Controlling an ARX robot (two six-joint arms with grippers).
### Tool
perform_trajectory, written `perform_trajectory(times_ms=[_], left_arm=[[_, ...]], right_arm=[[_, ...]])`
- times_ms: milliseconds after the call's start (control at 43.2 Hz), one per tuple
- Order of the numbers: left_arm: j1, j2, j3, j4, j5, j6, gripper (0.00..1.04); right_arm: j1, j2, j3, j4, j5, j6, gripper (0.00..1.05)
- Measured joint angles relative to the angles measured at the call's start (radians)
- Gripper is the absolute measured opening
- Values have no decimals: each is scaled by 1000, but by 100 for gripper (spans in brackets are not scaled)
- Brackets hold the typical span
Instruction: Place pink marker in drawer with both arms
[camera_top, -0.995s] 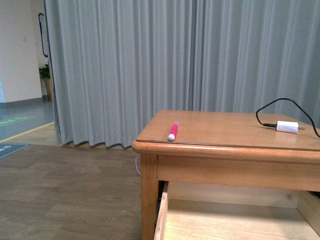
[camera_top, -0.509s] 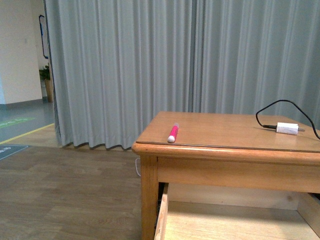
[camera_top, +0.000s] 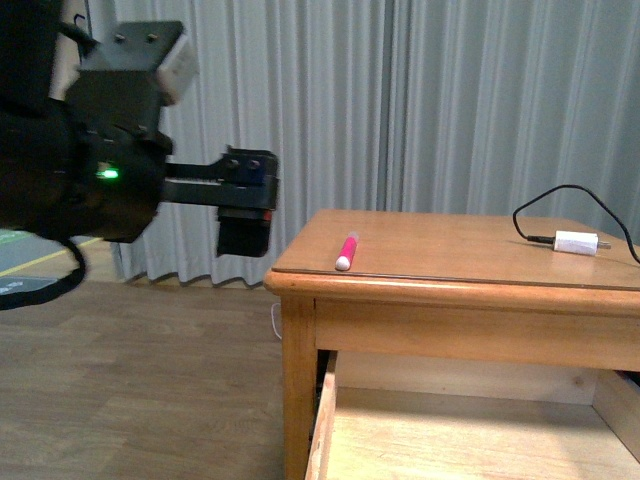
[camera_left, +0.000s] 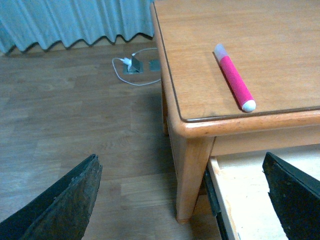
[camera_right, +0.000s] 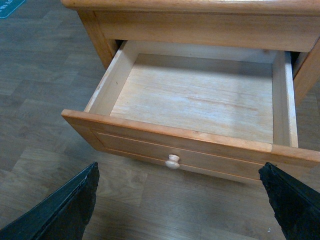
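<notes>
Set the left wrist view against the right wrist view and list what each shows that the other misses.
Only the left wrist view: the slim bright pink marker lying on the light-wood cabinet top near its front corner, the pale pleated curtain, and a white cable on the floor. Only the right wrist view: the wide light-wood drawer front with its small round wooden knob, and its whole pale inside, empty. Both: the cabinet, the brown wood floor, part of the open drawer, and dark jaws spread wide.
</notes>
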Motion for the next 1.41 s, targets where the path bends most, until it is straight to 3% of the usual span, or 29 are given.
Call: perform_trajectory(times_ms=[231, 463, 856, 1180, 1411], left_arm=[[-59, 317, 376, -126, -13, -12, 99], [-79, 506, 608, -245, -22, -36, 99], [-103, 637, 800, -360, -36, -42, 99], [-109, 661, 843, -420, -43, -40, 99], [-110, 661, 842, -429, -45, -27, 59]], right_arm=[[0, 0, 0, 0, 0, 0, 96], [0, 0, 0, 0, 0, 0, 96], [0, 0, 0, 0, 0, 0, 96], [0, 0, 0, 0, 0, 0, 96], [0, 0, 0, 0, 0, 0, 96]])
